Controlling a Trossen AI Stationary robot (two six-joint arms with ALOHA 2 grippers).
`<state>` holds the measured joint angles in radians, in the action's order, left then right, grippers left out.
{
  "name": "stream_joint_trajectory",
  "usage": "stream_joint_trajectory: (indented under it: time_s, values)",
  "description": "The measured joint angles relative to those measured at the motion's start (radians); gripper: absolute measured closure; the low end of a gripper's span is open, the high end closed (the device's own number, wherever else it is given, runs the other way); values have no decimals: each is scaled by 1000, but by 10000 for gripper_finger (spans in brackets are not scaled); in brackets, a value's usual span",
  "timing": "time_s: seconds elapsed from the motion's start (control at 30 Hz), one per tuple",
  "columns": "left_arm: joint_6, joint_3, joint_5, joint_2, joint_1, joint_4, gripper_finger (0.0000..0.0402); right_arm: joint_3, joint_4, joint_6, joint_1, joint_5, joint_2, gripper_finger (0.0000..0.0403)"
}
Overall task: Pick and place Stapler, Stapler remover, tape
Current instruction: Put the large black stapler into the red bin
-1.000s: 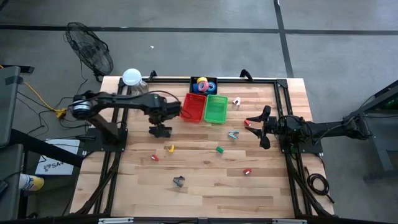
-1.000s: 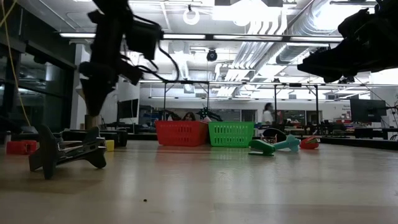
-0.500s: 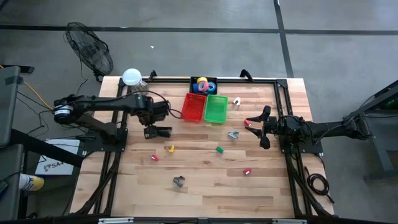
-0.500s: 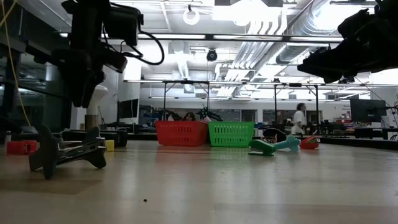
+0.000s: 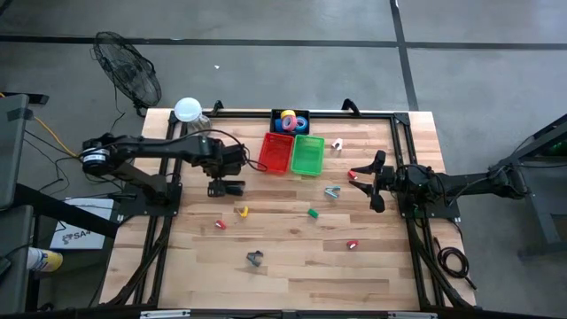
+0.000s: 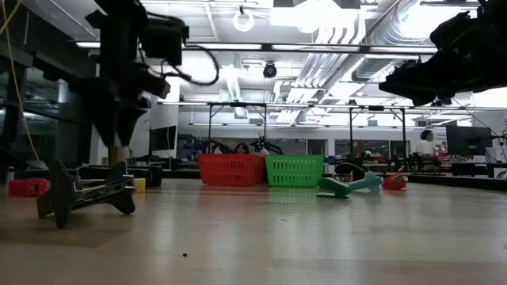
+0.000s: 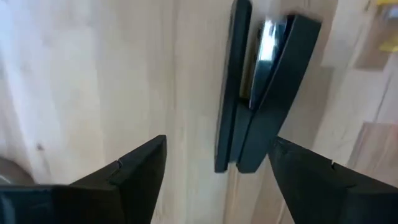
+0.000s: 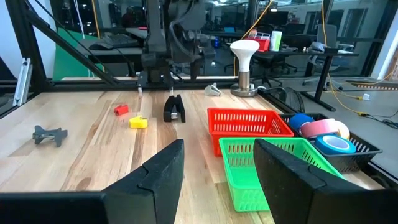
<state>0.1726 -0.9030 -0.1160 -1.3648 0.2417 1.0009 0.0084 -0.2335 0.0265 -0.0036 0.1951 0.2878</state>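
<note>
The black stapler (image 5: 227, 187) lies on the table left of the red basket (image 5: 276, 152), its wedge profile showing in the left wrist view (image 7: 261, 93). It also shows in the right wrist view (image 8: 174, 109). My left gripper (image 7: 214, 180) hangs open above it, pointing down, touching nothing; it also shows in the high view (image 5: 227, 170) and the low view (image 6: 119, 131). The tape rolls (image 5: 290, 120) sit in a black bin behind the baskets. A grey stapler remover (image 5: 255, 258) lies near the front, and a teal one (image 5: 331, 191) lies near my right gripper (image 5: 376, 182), which waits open at the table's right.
A green basket (image 5: 307, 154) stands right of the red one. Small red, yellow and green pieces (image 5: 241, 211) lie scattered over the middle of the table. A white lamp-like stand (image 5: 188, 111) is at the far left corner. A black frame runs along the table's edges.
My left gripper has swung from beside the red basket toward the table's left edge, then come back a little to the right, staying at about the same height. The stapler has stayed where it was.
</note>
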Motion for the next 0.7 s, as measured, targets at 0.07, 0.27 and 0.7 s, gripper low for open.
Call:
stream_joint_trajectory:
  time_s: [0.07, 0.27, 0.7]
  values:
    - [0, 24, 6, -1, 0, -1, 115, 0, 3, 0, 0, 0, 0, 217]
    - [-1, 27, 24, -16, 0, -23, 105, 0, 9, 0, 0, 0, 2, 217]
    - [-1, 27, 29, -16, 0, -23, 105, 0, 12, 0, 0, 0, 2, 217]
